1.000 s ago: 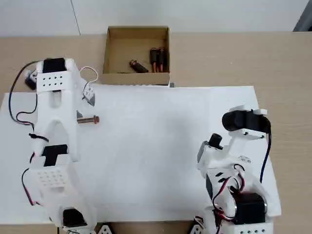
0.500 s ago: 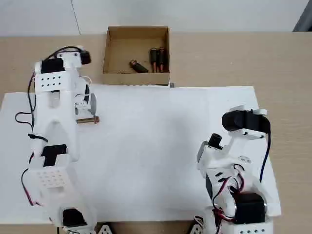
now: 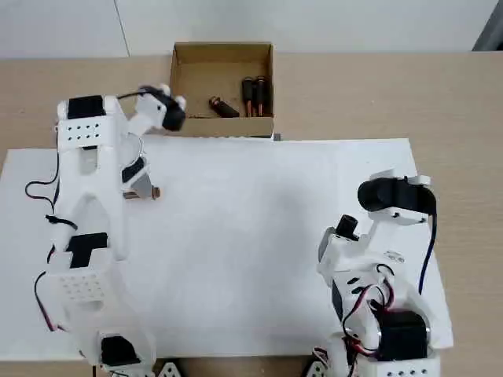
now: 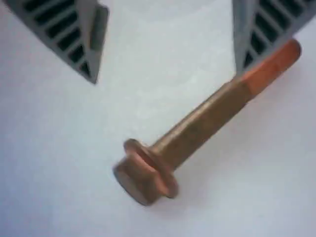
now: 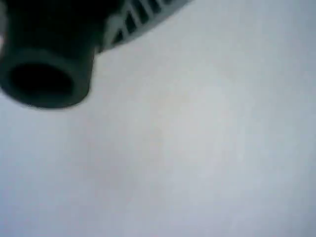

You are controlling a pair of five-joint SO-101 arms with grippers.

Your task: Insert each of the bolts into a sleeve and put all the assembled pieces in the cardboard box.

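Observation:
A copper-coloured bolt [image 4: 197, 126] lies flat on the white sheet, its hex head [image 4: 143, 175] toward the camera and its orange tip beside one finger. My left gripper [image 4: 168, 74] hangs open just above it, both fingers on the same side of the shank. From above, the bolt [image 3: 149, 192] sticks out from under the left gripper [image 3: 139, 179], near the sheet's left edge. My right gripper [image 3: 339, 236] sits at the lower right, shut on a black sleeve [image 5: 47, 74] whose open end shows. The cardboard box [image 3: 222, 126] stands at the back.
Several assembled pieces [image 3: 253, 94] lie inside the box toward its right side. The white sheet [image 3: 259, 236] covers the table's middle between the two arms. Loose cables hang along the left arm [image 3: 86, 204].
The left arm's wrist has swung round toward the box and its gripper has come down over the bolt. The bolt and the right arm have stayed put.

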